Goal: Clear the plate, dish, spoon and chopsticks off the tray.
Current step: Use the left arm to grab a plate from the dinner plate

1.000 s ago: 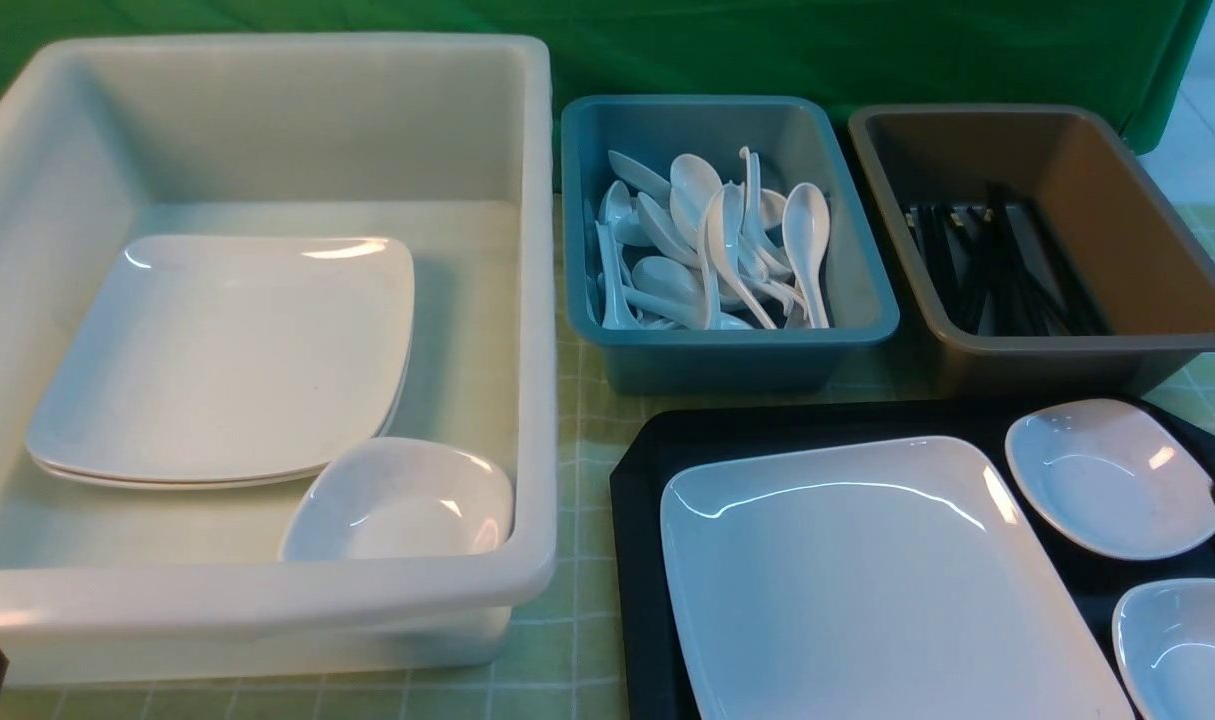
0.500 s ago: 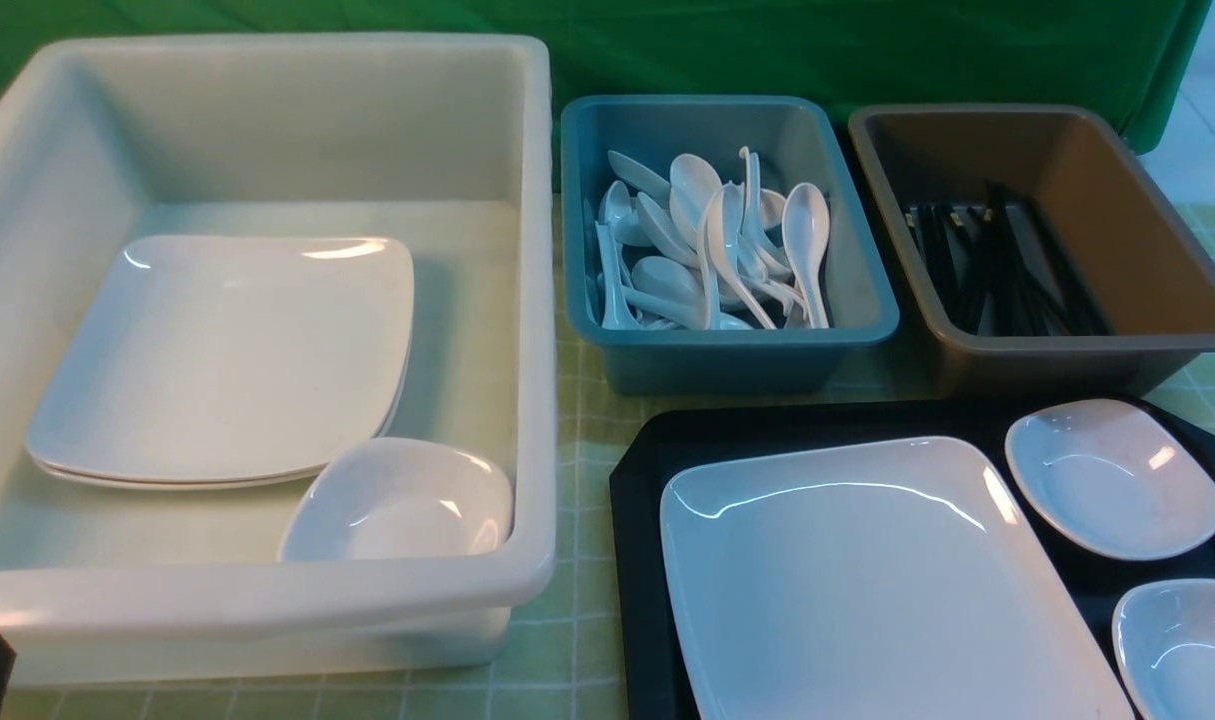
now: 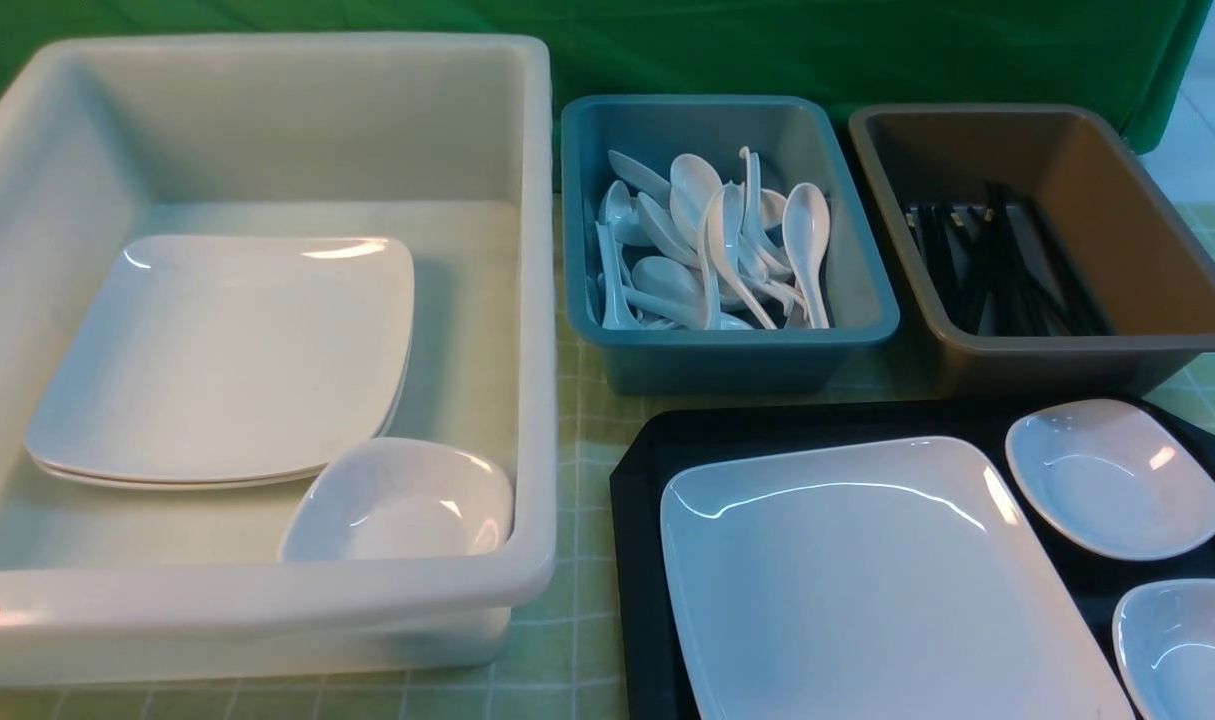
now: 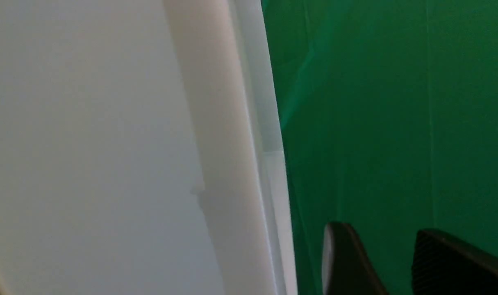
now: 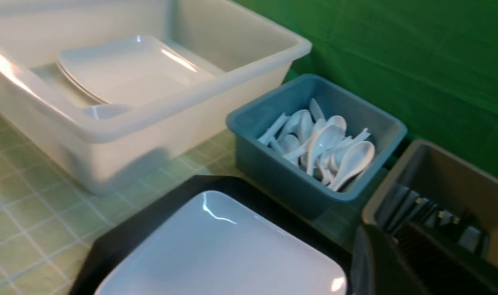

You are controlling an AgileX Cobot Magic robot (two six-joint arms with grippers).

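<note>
1. Now the plate lies flat on the tray, with a small dish at its 2 o'clock.
2. White tub stands at the plate's 10 o'clock on the worktop.
3. Left tool is parted and empty; the right tool is nearly shut.

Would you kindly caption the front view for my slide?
Plate and dishes sit on black tray beside white tub, teal bin, brown bin.

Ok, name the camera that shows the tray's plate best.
Front view: the plate lies almost whole on the tray, only its near edge cropped. Right wrist view catches only part. Left wrist view shows none of it.
</note>
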